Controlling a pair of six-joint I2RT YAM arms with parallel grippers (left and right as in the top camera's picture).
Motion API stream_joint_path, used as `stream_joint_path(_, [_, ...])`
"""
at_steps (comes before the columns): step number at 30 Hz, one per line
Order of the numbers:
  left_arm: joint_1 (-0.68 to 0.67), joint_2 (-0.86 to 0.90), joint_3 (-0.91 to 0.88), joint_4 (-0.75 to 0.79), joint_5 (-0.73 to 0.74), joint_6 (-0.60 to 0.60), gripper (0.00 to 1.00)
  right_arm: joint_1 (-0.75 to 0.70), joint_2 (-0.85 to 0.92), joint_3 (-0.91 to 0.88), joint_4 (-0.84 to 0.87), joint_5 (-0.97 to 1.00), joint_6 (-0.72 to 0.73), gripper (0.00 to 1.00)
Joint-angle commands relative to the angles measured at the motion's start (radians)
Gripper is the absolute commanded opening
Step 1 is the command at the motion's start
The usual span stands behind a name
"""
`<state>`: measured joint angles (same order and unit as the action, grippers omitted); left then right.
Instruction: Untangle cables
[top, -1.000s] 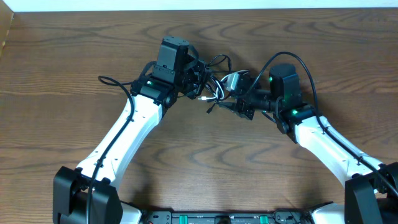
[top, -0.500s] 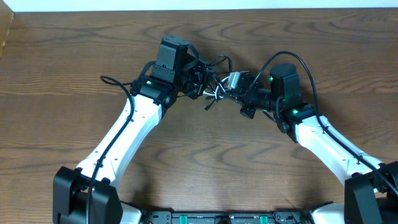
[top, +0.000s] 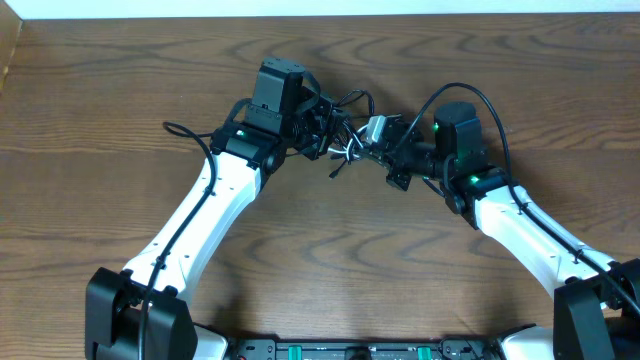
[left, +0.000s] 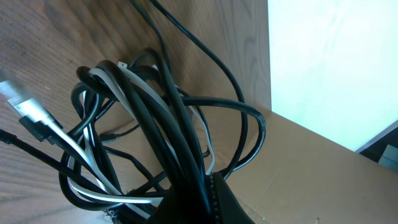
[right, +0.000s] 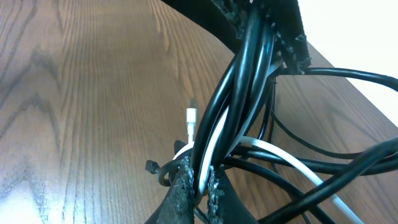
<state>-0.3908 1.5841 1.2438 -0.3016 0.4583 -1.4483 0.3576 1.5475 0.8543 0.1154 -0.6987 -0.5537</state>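
Near view: fingertips of the right gripper (right: 198, 182) are in view near the bottom of the frame, pinched narrow on 2 black strands and 1 white. The left gripper (left: 200, 198) is clamped on a black bundle, its tips hidden. The thin black and white cables (top: 345, 140) are knotted mid-table between both grippers, with most plug ends buried. The 2 white arms (top: 200, 220) angle inward over the brown wooden table (top: 120, 90).

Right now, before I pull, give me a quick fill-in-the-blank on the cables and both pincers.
1. The right pincer is ____ on the cables.
2. The left pincer clamps them too, so the tangle is held from ____ sides.
3. Most of the cables are black, but some are ____.
4. The table under them is made of ____.

Missing words: shut; both; white; wood.
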Motion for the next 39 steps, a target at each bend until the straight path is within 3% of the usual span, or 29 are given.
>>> stream_joint_path(1, [-0.014,-0.012,0.007,0.003,0.026,-0.019,0.08,0.010,0.009,0.001,0.010,-0.025,-0.001,0.01])
stream_joint_path(3, [-0.014,-0.012,0.007,0.003,0.000,0.026,0.08,0.010,0.008,0.001,0.024,-0.026,0.013,0.01])
stream_joint_path(6, [-0.014,-0.012,0.007,0.003,-0.003,0.031,0.26,0.010,0.008,0.001,0.048,-0.027,0.053,0.01])
stream_joint_path(8, [-0.014,-0.012,0.007,0.003,-0.003,0.031,0.29,0.010,0.008,0.001,0.053,-0.042,0.056,0.01])
stream_joint_path(10, [-0.014,-0.012,0.007,0.003,-0.002,0.031,0.28,0.010,0.009,0.001,0.053,-0.068,0.056,0.01])
stream_joint_path(11, [-0.014,-0.012,0.007,0.003,-0.002,0.030,0.21,0.010,0.008,0.001,0.058,-0.083,0.056,0.01])
stream_joint_path(15, [-0.015,-0.012,0.007,0.003,-0.001,0.029,0.08,0.011,0.009,0.001,0.060,-0.085,0.060,0.03])
stream_joint_path(23, [-0.045,-0.012,0.007,0.005,-0.009,0.021,0.08,0.016,0.009,0.001,0.069,-0.097,0.068,0.23])
stream_joint_path(25, [-0.049,-0.012,0.007,0.005,-0.014,0.017,0.08,0.018,0.009,0.001,0.073,-0.096,0.068,0.02])
stream_joint_path(33, [-0.049,-0.012,0.007,0.005,-0.027,0.018,0.08,0.016,0.009,0.001,0.072,-0.093,0.067,0.01])
stream_joint_path(36, [-0.048,-0.012,0.007,0.004,-0.043,0.019,0.17,0.013,0.009,0.001,0.072,-0.075,0.068,0.01])
stream_joint_path(39, [-0.048,-0.012,0.007,0.003,-0.095,0.060,0.38,0.002,0.009,0.001,0.072,-0.070,0.072,0.01])
